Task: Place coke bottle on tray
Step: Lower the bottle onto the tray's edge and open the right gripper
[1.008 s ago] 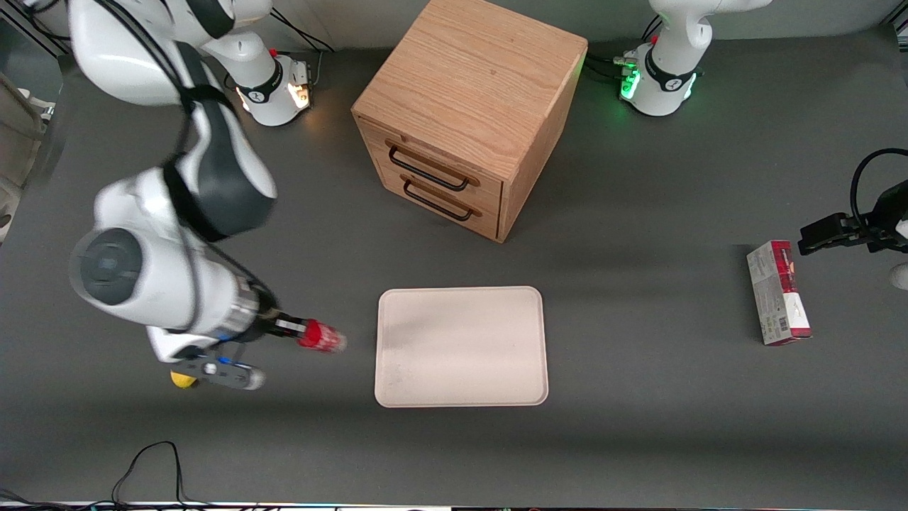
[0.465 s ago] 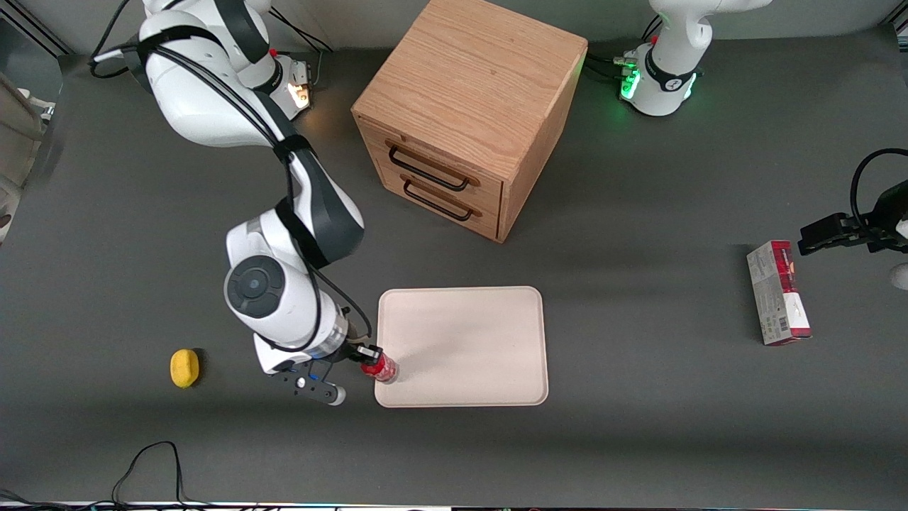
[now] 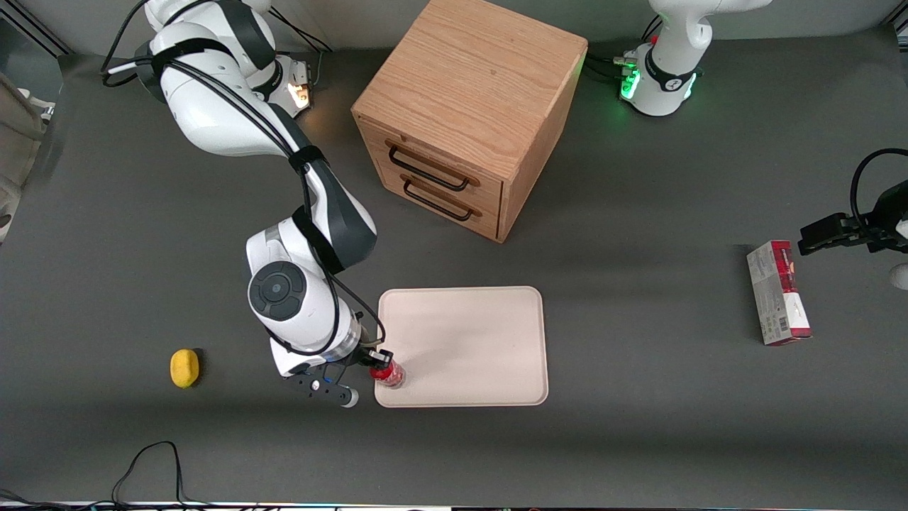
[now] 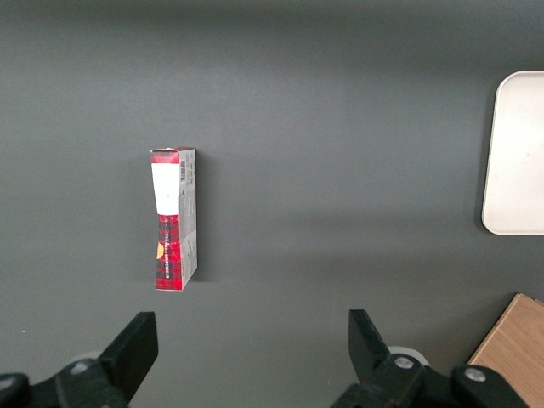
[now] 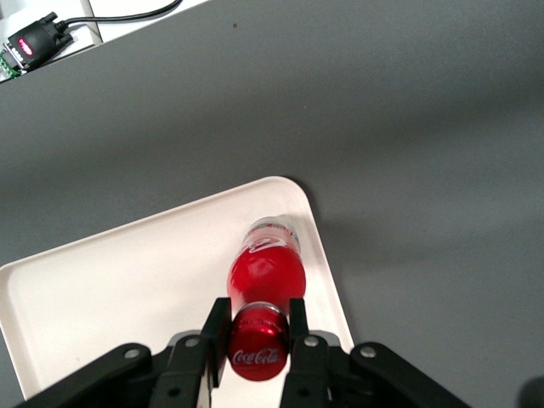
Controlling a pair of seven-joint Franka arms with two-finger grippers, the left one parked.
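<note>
The coke bottle (image 3: 390, 375) has a red cap, a red body and a clear base. My right gripper (image 3: 380, 360) is shut on it just below the cap. It stands upright over the cream tray (image 3: 468, 341), at the tray's corner nearest the front camera on the working arm's end. In the right wrist view the gripper (image 5: 259, 327) clamps the bottle (image 5: 265, 272) between both fingers. The clear base sits just inside the rim of the tray (image 5: 127, 289). Whether the base touches the tray surface I cannot tell.
A wooden two-drawer cabinet (image 3: 468, 106) stands farther from the front camera than the tray. A yellow lemon-like object (image 3: 184, 368) lies toward the working arm's end. A red-and-grey carton (image 3: 778, 292) (image 4: 174, 218) lies toward the parked arm's end. A black cable (image 3: 149, 461) loops at the table's front edge.
The right arm carried the bottle from beside the yellow object to the tray. In the last half second it shifted slightly farther over the tray's corner. The grip stayed shut.
</note>
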